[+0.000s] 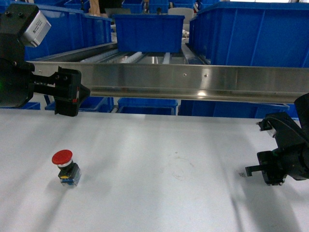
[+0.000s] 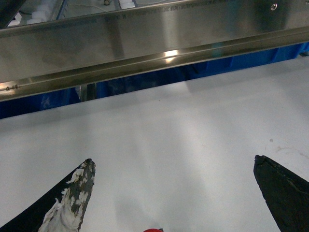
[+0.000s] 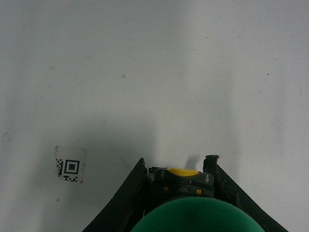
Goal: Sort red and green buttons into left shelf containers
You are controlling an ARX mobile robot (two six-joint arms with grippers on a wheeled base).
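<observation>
I had open white bench (image 1: 159,169) across the middle, with only the red button (image 1: 65,166) standing on it at the left and a small code sticker (image 3: 71,164) lying flat near the right gripper (image 3: 178,166), whose fingers were closed around the green button (image 3: 193,217). The steel shelf rail (image 1: 193,82) ran across the far edge, a bar to reach over. Beyond it the blue bins (image 1: 147,31) stood with a roller lane between them, and the left gripper (image 1: 72,92), fingers spread, hung just before the rail.
</observation>
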